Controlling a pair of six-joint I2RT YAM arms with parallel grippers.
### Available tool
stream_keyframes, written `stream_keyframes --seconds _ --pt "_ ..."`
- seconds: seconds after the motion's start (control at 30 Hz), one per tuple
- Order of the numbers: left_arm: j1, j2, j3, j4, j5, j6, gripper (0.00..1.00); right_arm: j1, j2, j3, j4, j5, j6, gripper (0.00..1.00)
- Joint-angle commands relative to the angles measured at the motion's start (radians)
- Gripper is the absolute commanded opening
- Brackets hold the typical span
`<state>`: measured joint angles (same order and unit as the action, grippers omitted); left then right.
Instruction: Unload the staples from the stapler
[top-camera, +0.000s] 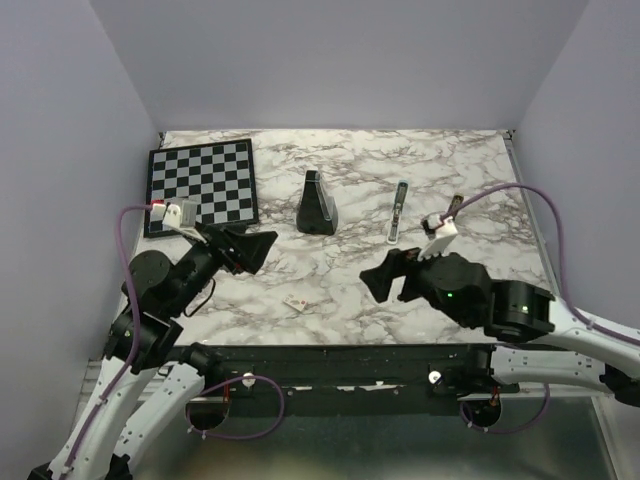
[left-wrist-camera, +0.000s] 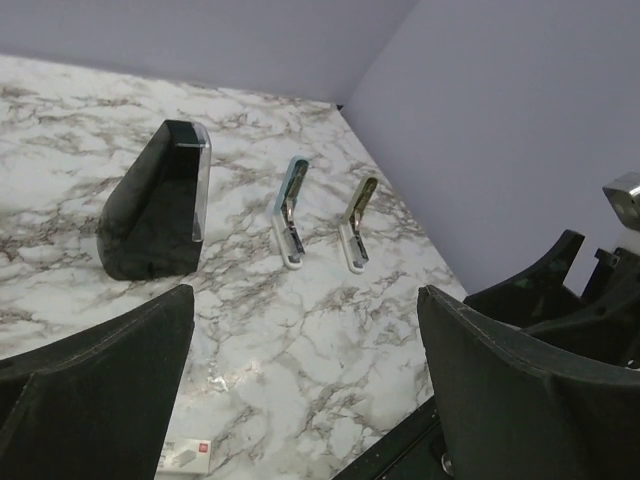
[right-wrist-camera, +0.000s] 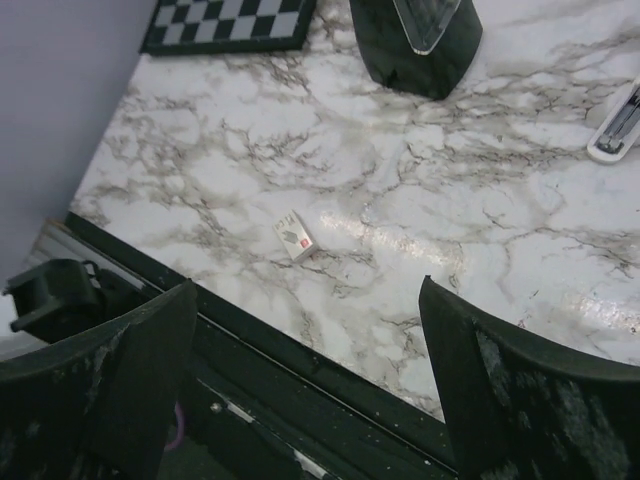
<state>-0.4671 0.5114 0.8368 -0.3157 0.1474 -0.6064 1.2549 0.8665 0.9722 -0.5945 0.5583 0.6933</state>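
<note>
From above, you see the stapler (top-camera: 398, 212) lying untouched on the desk (top-camera: 340, 310) near, beyond the right hand (top-camera: 392, 275), so unloading seems not yet begun; the left wrist shows your left hand (left-wrist-camera: 305, 300) wide open, empty, stapler well ahead; the right wrist shows its hand equally open and empty.

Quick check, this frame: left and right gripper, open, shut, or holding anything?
Left gripper: open, holding nothing.
Right gripper: open, holding nothing.

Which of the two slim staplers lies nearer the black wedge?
The light-blue stapler; the olive one lies beyond it, farther right.
</note>
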Motion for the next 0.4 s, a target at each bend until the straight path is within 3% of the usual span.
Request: stream_keyframes --seconds 0.0,0.37 --pt "-0.004 -0.085 -0.021 0.040 0.041 0.030 0.99 -0.002 -0.125 0.014 -0.062 0.077 -0.023 1.00" --pt "-0.004 -0.071 -0.013 -0.006 0.015 0.019 0.99 -0.002 -0.242 -0.024 -0.012 0.114 -0.049 1.00"
